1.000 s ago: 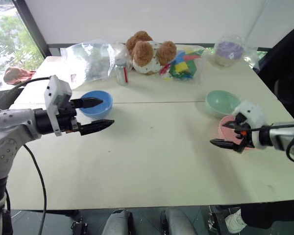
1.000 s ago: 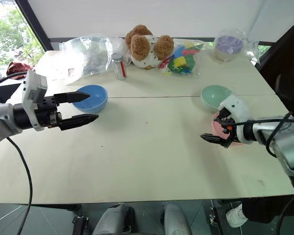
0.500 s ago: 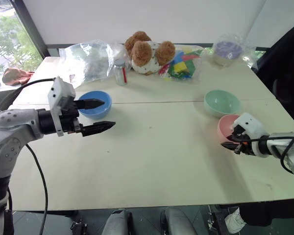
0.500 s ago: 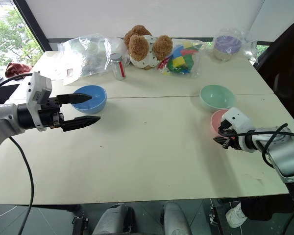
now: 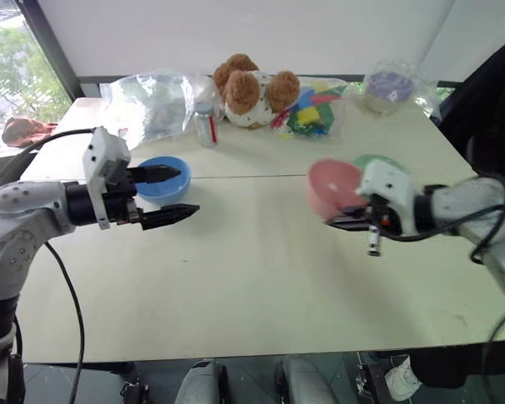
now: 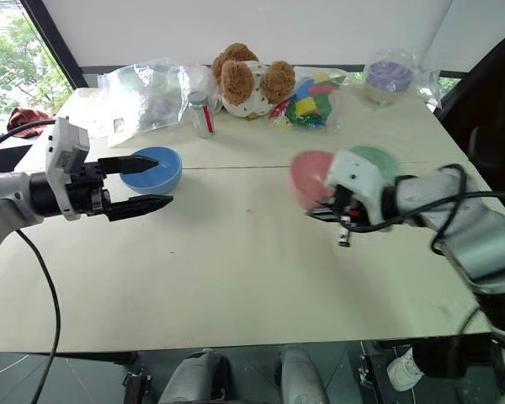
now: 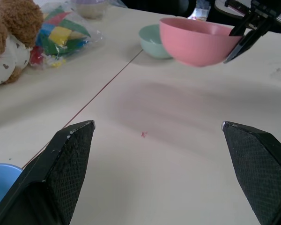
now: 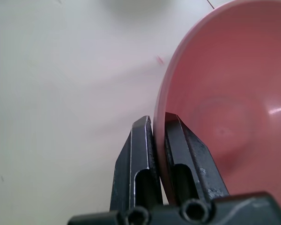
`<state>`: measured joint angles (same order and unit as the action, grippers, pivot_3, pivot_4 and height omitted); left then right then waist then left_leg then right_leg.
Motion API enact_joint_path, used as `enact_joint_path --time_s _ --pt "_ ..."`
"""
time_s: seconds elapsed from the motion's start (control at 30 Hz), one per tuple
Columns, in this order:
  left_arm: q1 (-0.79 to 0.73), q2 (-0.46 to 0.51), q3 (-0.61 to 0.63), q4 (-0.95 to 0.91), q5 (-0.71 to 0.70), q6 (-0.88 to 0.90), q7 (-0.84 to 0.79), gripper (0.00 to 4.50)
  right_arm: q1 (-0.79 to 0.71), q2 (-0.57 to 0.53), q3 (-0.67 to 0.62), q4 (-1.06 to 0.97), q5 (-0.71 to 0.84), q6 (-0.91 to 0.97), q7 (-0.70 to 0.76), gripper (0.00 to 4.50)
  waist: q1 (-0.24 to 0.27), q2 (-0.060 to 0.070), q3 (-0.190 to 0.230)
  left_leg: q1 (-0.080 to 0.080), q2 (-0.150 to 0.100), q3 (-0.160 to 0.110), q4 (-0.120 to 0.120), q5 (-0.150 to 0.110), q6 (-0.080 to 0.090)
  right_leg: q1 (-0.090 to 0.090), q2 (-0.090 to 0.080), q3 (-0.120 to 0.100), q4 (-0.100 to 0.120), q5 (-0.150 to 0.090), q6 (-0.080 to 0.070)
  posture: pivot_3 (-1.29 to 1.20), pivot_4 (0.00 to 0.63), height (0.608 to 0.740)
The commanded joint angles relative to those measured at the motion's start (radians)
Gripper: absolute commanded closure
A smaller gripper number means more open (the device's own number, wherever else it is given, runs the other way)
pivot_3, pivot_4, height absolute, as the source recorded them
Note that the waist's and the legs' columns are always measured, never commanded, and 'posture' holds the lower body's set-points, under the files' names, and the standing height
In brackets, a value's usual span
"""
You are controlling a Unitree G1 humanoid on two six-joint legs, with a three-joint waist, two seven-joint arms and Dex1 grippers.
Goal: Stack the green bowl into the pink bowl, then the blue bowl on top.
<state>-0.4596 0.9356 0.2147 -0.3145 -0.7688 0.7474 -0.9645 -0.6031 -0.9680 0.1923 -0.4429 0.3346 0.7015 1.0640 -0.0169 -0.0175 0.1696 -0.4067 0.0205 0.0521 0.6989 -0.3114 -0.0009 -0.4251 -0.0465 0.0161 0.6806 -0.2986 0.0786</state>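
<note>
Pale table [image 5: 261, 278], blue bowl [image 5: 162, 179], green bowl [image 6: 372, 157], jar [image 5: 207, 124], plush bear [image 5: 254, 88], bagged items behind

Teddy bear [image 5: 251, 89] at far edge of my table [image 5: 261, 278]. Small jar [image 5: 207, 124] just left of bear, crumpled clear bag [image 5: 151, 101] beyond it. Bag of coloured pieces [image 5: 313, 114] touching bear's right. Wrapped purple bowl [image 5: 392, 86] farther right.
</note>
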Motion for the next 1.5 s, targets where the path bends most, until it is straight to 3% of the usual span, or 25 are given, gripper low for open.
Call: enact_joint_path --time_s 0.03,0.17,0.4,0.5,0.7,0.73,0.83,0.9,1.07,1.3,1.47,1.5 --pt "-0.033 0.013 0.013 -0.003 0.011 -0.020 -0.009 0.00 -0.078 0.065 0.155 0.037 -0.098 -0.102 0.053 4.46 0.005 0.000 0.000 0.000 0.000 0.000 0.000 0.000 0.000 0.000 0.000 0.000 0.000 0.000 0.000 0.00 0.150 0.740" --pt "-0.027 0.022 0.031 -0.019 0.002 -0.008 -0.008 0.00 -0.133 0.132 0.292 0.144 -0.238 -0.256 0.088 4.46 0.004 0.000 0.000 -0.001 -0.002 0.000 0.000 0.000 0.000 -0.001 -0.001 0.000 0.000 0.000 0.000 0.00 0.150 0.740" --pt "0.016 0.034 0.067 -0.052 -0.013 0.008 0.010 0.00 -0.154 0.220 0.375 0.254 -0.373 -0.416 0.126 4.46 0.002 0.000 0.000 -0.001 -0.001 0.000 0.000 0.000 0.000 -0.001 -0.001 -0.001 0.000 0.000 0.000 0.00 0.150 0.740" --pt "0.024 0.035 0.071 -0.060 -0.020 0.013 0.018 0.00 -0.168 0.245 0.357 0.269 -0.380 -0.424 0.141 3.32 0.001 0.000 0.000 -0.001 -0.001 0.000 0.000 0.000 0.000 -0.001 -0.001 0.000 0.000 0.000 0.000 0.00 0.150 0.740" --pt "0.018 0.029 0.063 -0.056 -0.021 0.014 0.019 0.00 -0.186 0.247 0.218 0.194 -0.242 -0.288 0.183 0.18 0.003 0.000 0.000 -0.001 -0.001 0.000 0.000 0.000 -0.001 -0.001 -0.001 -0.001 0.001 0.000 0.000 0.00 0.150 0.740" --pt "0.013 0.025 0.060 -0.052 -0.021 0.013 0.020 0.00 -0.200 0.238 0.165 0.187 -0.202 -0.246 0.185 0.08 0.003 0.000 0.000 -0.001 -0.001 -0.001 0.000 0.000 -0.001 -0.001 -0.001 -0.001 0.001 0.000 0.000 0.00 0.150 0.740" --pt "0.006 0.018 0.055 -0.046 -0.019 0.008 0.020 0.00 -0.251 0.179 0.014 0.219 -0.108 -0.153 0.199 0.08 0.004 0.000 0.000 -0.001 -0.002 0.000 0.000 0.000 0.000 -0.001 -0.002 -0.001 0.001 0.000 0.000 0.00 0.150 0.740" --pt "0.000 0.013 0.048 -0.039 -0.015 0.004 0.018 0.00 -0.283 0.131 -0.037 0.336 -0.129 -0.167 0.179 0.08 0.005 0.000 0.000 -0.001 -0.002 0.000 0.000 0.000 0.000 -0.001 -0.003 -0.001 0.001 0.000 0.000 0.00 0.150 0.740" --pt "-0.013 0.000 0.034 -0.026 -0.003 -0.009 0.011 0.00 -0.316 0.045 -0.005 0.683 -0.301 -0.348 0.106 0.08 0.002 0.000 0.000 0.000 -0.002 0.000 0.000 0.000 0.000 0.000 -0.003 -0.001 0.000 0.000 0.000 0.00 0.150 0.740" --pt "-0.030 -0.008 0.022 -0.012 0.007 -0.021 0.008 0.00 -0.380 0.130 0.039 1.124 -0.433 -0.463 -0.026 0.08 -0.010 0.001 0.000 0.000 -0.001 0.001 -0.001 0.001 -0.001 -0.002 0.000 0.001 0.001 0.000 0.000 0.00 0.150 0.740" --pt "-0.029 -0.001 0.026 -0.012 0.009 -0.020 0.006 0.00 -0.423 0.185 0.052 1.308 -0.480 -0.524 -0.056 0.08 -0.019 0.001 0.001 -0.001 -0.001 0.001 -0.001 0.002 -0.004 -0.002 -0.001 0.001 0.001 0.000 0.000 0.00 0.150 0.740" --pt "-0.027 0.002 0.029 -0.015 0.008 -0.018 0.006 0.00 -0.432 0.196 0.054 1.344 -0.489 -0.540 -0.069 0.31 -0.021 0.001 0.001 -0.001 -0.001 0.001 -0.001 0.002 -0.004 -0.002 -0.001 0.001 0.001 0.000 0.000 0.00 0.150 0.740"
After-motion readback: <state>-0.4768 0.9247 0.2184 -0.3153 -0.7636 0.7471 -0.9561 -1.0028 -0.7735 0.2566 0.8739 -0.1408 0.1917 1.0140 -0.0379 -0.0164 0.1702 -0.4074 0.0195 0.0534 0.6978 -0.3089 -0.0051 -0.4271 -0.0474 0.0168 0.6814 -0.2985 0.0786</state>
